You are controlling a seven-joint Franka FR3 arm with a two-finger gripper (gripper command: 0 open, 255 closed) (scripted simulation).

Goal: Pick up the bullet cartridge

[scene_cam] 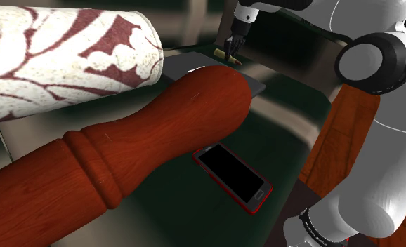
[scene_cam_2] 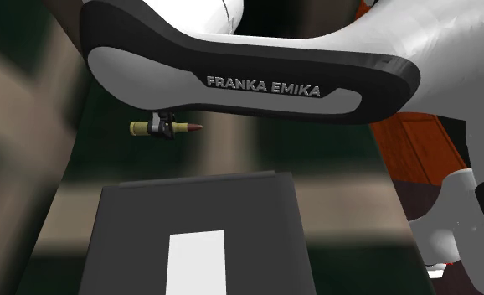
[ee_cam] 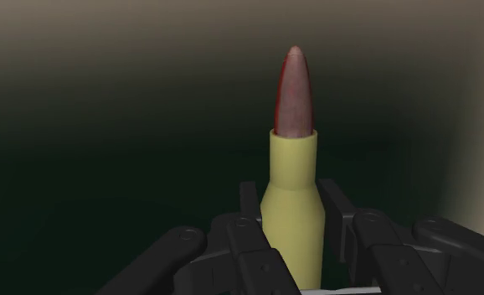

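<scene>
Far back in the shoulder view, past a big red-brown turned wooden piece (scene_cam: 180, 119) and a red-cased phone (scene_cam: 233, 174) lying screen-up nearer, the gripper (scene_cam: 232, 49) points down with the bullet cartridge (scene_cam: 234, 61) crosswise at its tip. A white cylinder with a maroon pattern (scene_cam: 61, 49) looms at near left.

From the second exterior view, the cartridge (scene_cam_2: 186, 127) lies level, brass end to the left and reddish tip to the right. It is pinched about mid-length and seems to hang clear beyond a dark grey slab (scene_cam_2: 198, 209).

Along the wrist view, both fingers (ee_cam: 332, 205) press the yellow casing (ee_cam: 293, 193) from either side, so the gripper is grasping the cartridge around its body, the pointed tip reaching away.

The pick looks nearly done. To finish it well, I would judge a straight, slow rise with a steady squeeze is best. A smooth round casing could pivot or slip between flat pads if the hand swings or tilts quickly.
</scene>
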